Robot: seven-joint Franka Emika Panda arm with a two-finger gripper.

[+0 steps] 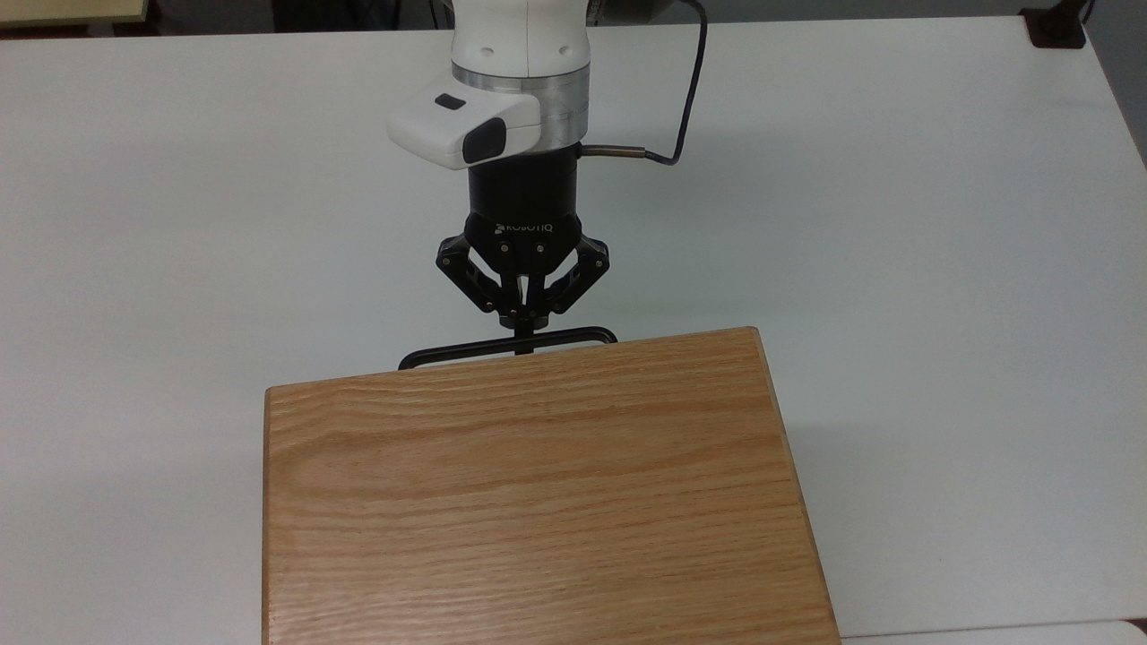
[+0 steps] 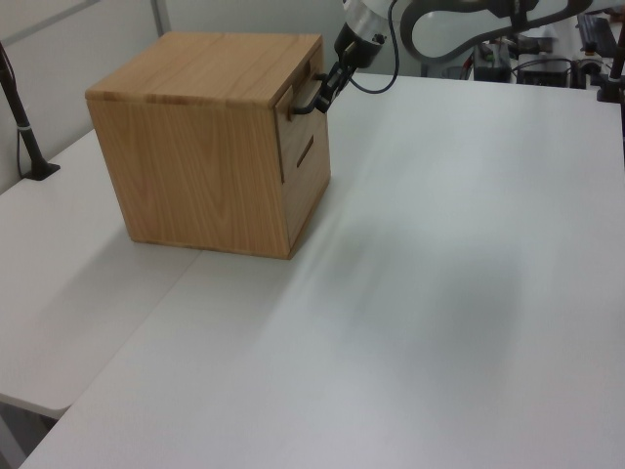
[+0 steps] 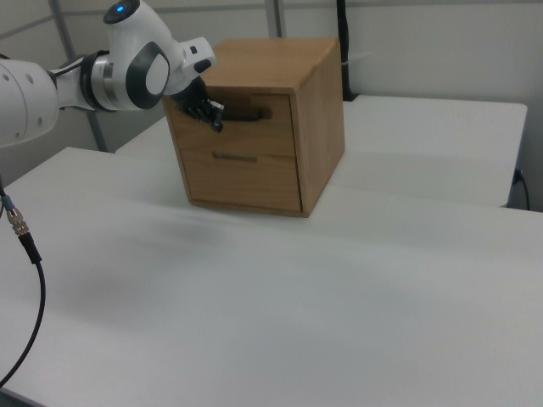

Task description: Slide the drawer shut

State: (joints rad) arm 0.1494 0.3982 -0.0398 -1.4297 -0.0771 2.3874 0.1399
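The drawer [image 3: 254,131] sits pushed into the top of the oak cabinet [image 1: 538,493], its front flush with the cabinet face [image 2: 314,125]. In the top view its thin black bar handle [image 1: 448,351] pokes out past the cabinet's far edge. My gripper [image 1: 525,333] is shut on the middle of that handle, with the arm reaching in from the table's far side. The left view has the gripper [image 2: 318,96] at the cabinet's upper front corner. In the right view it [image 3: 215,118] hides the left part of the handle.
A lower drawer with a slot pull [image 3: 234,157] lies under the drawer. The cabinet stands on a white table [image 1: 941,269]. A black clamp [image 1: 1057,27] sits at the far right corner, a black post [image 2: 24,127] beside the cabinet. The arm's cable [image 1: 685,98] loops near the wrist.
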